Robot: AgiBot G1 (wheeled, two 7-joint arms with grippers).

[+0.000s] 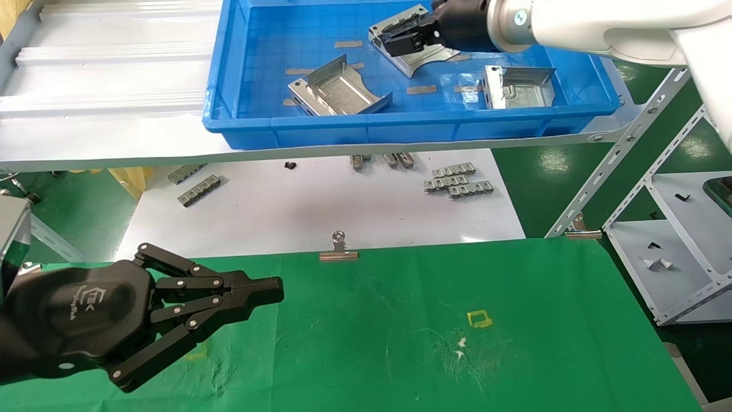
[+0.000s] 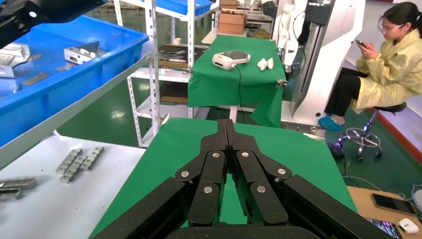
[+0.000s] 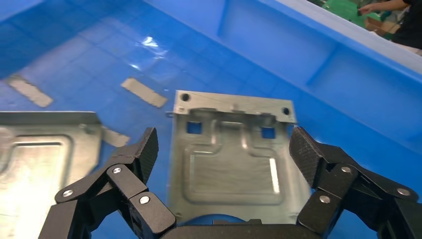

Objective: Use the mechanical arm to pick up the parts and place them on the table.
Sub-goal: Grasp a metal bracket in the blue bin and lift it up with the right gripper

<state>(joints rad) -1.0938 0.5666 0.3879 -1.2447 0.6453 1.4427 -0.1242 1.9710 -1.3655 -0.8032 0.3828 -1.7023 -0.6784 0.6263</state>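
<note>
Reaching into the blue tray [image 1: 343,129], the right gripper [image 1: 400,41] hangs over one silver part [image 3: 234,159] that lies flat on the tray floor, its jaws spread wide to either side of the plate, one finger [image 3: 144,149] off each bent-up edge, gripping nothing. Two more parts stay in the tray: one [image 1: 337,91] toward the tray's left half, another [image 1: 517,86] near its right wall, with thin grey strips [image 1: 421,89] scattered between them. Below the tray's front wall, small toothed metal strips [image 1: 457,180] lie on a white board [image 1: 320,212]. The left gripper [image 1: 269,290] is parked low over the green bench [image 1: 514,343], well apart from the tray, its jaws closed together and empty.
</note>
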